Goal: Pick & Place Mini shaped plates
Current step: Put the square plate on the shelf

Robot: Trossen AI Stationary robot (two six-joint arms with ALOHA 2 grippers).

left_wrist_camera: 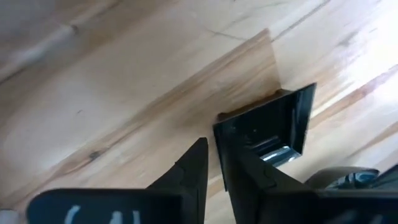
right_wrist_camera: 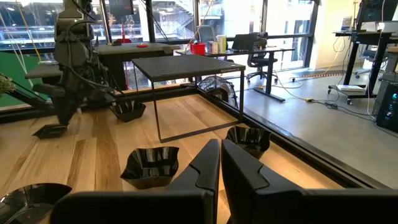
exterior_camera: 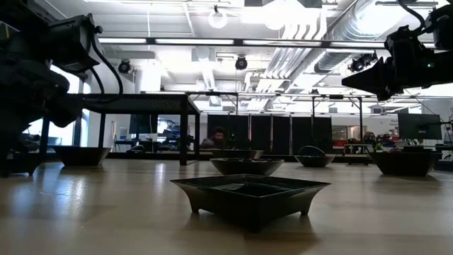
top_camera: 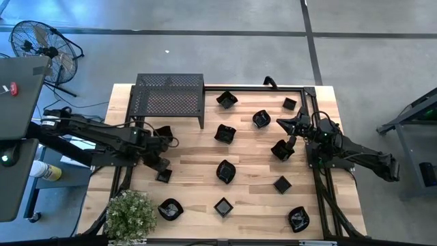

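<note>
Several tiny glossy black plates, square and scalloped, lie scattered on the wooden table. My left gripper is at the table's left side, pointing down and shut on a small square plate, which also shows in the left wrist view. My right gripper hangs raised over the right side of the table, shut and empty. It points toward the shelf, with a scalloped plate on the table below it. My left gripper pinches the square plate by one side wall. One finger is inside the dish and the other is outside. The fingers come from above, slanting down. Whether the plate still touches the table, I cannot tell.
A black perforated metal shelf stands at the far left of the table. A potted plant sits at the near left corner. A black frame runs along the far and right edges. Other plates lie across the middle.
</note>
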